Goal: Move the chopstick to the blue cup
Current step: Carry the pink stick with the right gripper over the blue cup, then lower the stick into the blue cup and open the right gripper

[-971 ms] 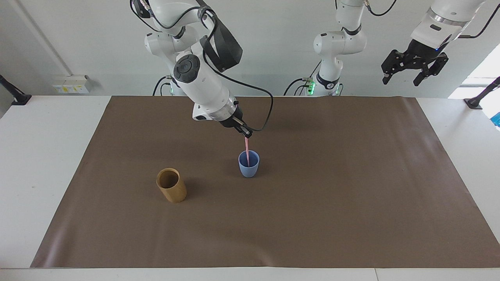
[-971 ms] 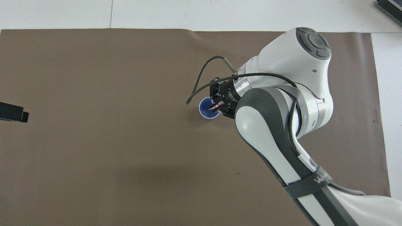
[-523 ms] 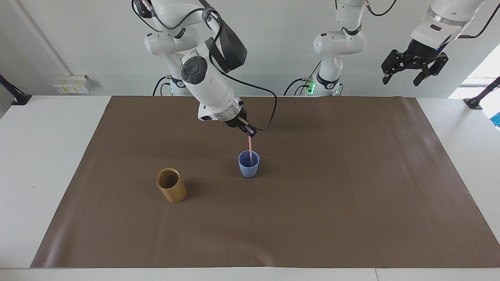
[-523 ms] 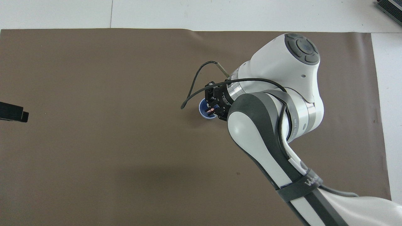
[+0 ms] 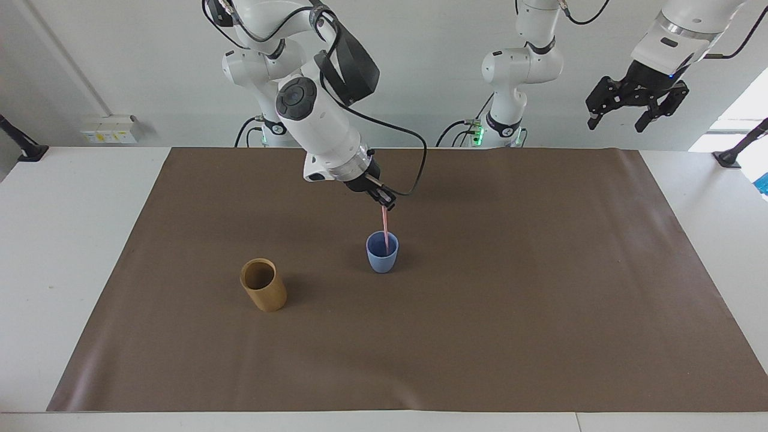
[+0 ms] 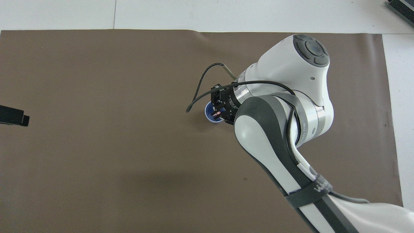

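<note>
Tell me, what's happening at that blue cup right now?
Right gripper over the blue cup, at the chopstick's top. Chopstick's lower end inside cup. Left gripper open, waiting high. Nothing in the way.

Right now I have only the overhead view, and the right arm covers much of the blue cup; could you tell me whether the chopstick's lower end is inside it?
Observer: Yes. In the facing view the chopstick stands nearly upright, its lower end inside the blue cup and its top at the right gripper.
Operator: Thank you. Is anything else on the mat that I cannot see?
Observer: A tan cup stands upright, farther from the robots than the blue cup, toward the right arm's end.
Operator: And the left gripper, please?
Observer: It waits raised high, off the mat toward the left arm's end, open and empty.
</note>
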`<state>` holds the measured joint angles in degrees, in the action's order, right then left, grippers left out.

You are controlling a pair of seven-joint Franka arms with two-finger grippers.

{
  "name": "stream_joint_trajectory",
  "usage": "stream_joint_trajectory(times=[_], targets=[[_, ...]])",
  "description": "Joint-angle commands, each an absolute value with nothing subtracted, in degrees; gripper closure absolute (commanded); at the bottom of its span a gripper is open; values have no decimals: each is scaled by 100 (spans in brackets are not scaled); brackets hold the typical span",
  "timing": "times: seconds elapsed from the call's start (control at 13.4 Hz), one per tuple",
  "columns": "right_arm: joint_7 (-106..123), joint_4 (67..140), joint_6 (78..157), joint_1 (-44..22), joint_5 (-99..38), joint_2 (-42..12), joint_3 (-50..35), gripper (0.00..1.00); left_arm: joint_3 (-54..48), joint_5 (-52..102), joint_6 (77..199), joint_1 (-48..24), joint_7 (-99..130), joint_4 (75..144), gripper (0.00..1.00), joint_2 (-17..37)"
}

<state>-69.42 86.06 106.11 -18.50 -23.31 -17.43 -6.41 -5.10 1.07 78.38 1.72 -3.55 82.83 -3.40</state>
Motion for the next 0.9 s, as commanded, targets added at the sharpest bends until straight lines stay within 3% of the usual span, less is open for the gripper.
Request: stream_joint_trajectory(times=[0.0, 0.82], targets=[[-6646, 8596, 10679, -1837, -2338, -1565, -650, 0, -501, 167, 7734, 185, -387, 8271, 0, -404], [-3854, 8762, 10433, -1328, -600, -669, -615, 0, -501, 167, 7734, 185, -387, 8271, 0, -404]])
